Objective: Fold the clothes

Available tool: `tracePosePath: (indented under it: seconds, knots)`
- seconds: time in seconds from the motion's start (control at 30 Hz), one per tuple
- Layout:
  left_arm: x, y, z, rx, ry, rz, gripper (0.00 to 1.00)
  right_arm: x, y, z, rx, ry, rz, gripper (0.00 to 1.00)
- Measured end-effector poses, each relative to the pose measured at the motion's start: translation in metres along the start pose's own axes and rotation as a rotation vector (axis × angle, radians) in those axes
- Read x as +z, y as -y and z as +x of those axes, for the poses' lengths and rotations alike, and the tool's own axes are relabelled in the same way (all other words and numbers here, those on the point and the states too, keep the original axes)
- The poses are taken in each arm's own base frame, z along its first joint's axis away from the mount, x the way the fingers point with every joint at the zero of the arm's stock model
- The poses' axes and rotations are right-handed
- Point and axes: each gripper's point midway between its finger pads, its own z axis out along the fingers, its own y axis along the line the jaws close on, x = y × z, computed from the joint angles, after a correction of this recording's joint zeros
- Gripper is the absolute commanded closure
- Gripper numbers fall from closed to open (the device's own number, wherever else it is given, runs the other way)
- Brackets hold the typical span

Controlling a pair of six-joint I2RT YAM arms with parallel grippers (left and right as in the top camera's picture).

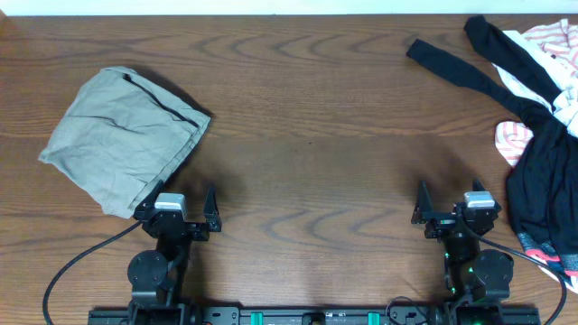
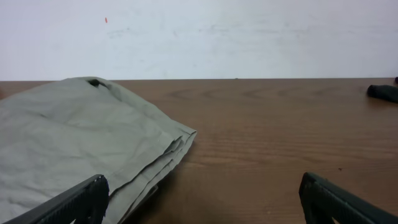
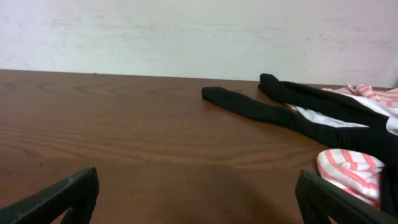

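Seemingly the pale sage-green wrinkled cloth shorts (image 1: 122, 135) lay folded on the wooden worktop (image 1: 307, 117) just beside my left pincer (image 1: 179, 206), which, like my right pincer (image 1: 456, 212), gaped empty, so I judged little remained.

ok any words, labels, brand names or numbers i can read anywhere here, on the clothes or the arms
None: no readable text in any view.
The grey-green shorts show no tag or print.
The black and striped garments carry only a stripe pattern.
The arm bases show small green lights, with no lettering that can be made out.
The wall has a tiny red speck, not a character.
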Motion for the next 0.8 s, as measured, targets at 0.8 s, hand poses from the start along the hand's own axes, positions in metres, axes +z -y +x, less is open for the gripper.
tracePosePath:
  seconds: [0.8]
  knots:
    - [0.0016,-0.0034,0.0021,0.001,0.009,-0.019,0.02,0.0,0.0,-0.0001,0.0,0.0,0.0,0.01]
